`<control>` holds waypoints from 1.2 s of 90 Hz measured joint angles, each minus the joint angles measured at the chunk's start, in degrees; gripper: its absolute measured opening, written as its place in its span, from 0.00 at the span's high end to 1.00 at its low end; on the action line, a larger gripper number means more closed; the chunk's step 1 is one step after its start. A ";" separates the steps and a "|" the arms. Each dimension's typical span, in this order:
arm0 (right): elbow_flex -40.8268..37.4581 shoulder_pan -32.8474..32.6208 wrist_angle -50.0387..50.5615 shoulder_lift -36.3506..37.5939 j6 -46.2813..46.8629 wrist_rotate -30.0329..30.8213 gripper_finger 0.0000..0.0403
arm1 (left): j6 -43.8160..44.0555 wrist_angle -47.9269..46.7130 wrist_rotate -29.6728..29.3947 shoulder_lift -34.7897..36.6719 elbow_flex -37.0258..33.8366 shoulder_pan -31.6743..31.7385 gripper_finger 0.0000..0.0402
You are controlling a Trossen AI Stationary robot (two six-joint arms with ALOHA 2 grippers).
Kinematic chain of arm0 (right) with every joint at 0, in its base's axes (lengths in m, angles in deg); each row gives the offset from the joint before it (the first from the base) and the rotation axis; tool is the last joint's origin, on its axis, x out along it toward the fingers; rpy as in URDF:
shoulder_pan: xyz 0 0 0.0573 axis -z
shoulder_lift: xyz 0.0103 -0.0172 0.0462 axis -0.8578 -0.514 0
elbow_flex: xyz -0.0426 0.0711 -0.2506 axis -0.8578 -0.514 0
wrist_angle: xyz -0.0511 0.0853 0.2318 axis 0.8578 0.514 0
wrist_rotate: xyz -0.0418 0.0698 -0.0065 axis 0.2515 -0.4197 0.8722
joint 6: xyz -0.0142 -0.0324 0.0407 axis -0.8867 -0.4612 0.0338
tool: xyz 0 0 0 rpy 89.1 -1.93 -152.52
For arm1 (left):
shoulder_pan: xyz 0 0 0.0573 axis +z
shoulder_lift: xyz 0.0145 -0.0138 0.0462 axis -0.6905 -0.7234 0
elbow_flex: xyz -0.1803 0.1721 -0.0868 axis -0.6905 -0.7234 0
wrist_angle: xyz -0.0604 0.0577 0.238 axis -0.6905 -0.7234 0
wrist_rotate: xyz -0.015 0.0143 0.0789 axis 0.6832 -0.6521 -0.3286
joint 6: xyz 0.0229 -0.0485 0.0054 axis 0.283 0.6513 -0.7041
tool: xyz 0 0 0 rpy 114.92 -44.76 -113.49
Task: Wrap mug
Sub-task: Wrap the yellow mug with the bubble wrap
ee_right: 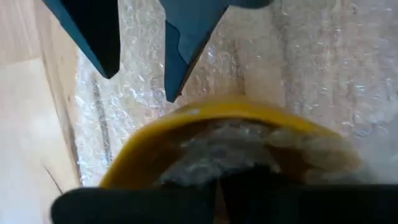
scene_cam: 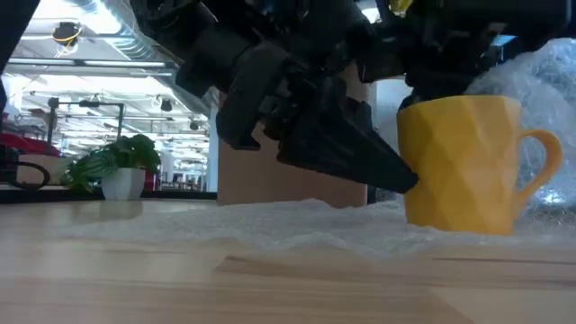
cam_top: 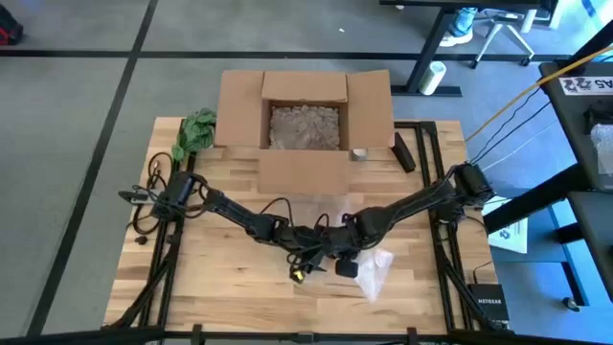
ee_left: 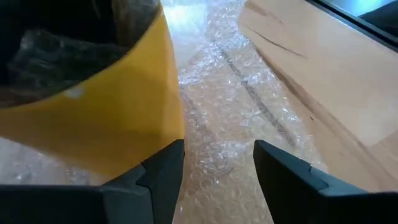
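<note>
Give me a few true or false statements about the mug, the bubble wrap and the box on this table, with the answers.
1. The yellow mug stands upright on the bubble wrap. True.
2. The mug is inside the cardboard box. False: it stands on the table in front of the box.
3. The left tool is open beside the mug. True.
4. The mug is blue. False: it is yellow.
5. A green plant sits left of the box. True.

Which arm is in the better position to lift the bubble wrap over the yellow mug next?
Probably left. The left end effector is open just above the bubble wrap, beside the yellow mug. The right end effector sits at the mug's rim, seemingly steadying it.
</note>
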 joint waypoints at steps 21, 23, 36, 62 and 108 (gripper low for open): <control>0.63 0.00 1.99 0.95 -0.13 0.05 1.00 | -0.16 0.20 -0.20 0.02 0.00 0.09 0.56; 0.96 0.00 2.70 0.95 -0.15 0.21 1.00 | -0.14 0.20 -0.23 0.02 0.00 0.09 0.56; 2.96 -0.02 4.48 0.95 -0.42 0.73 1.00 | -0.14 0.28 -0.21 0.02 0.02 0.09 0.56; 7.84 -0.02 11.38 1.21 -1.33 3.80 1.00 | -0.13 0.26 -0.19 0.02 0.02 0.09 0.56; 14.91 -6.13 25.88 8.82 4.88 13.60 0.99 | 0.25 -0.80 -0.08 0.04 0.02 -0.13 0.56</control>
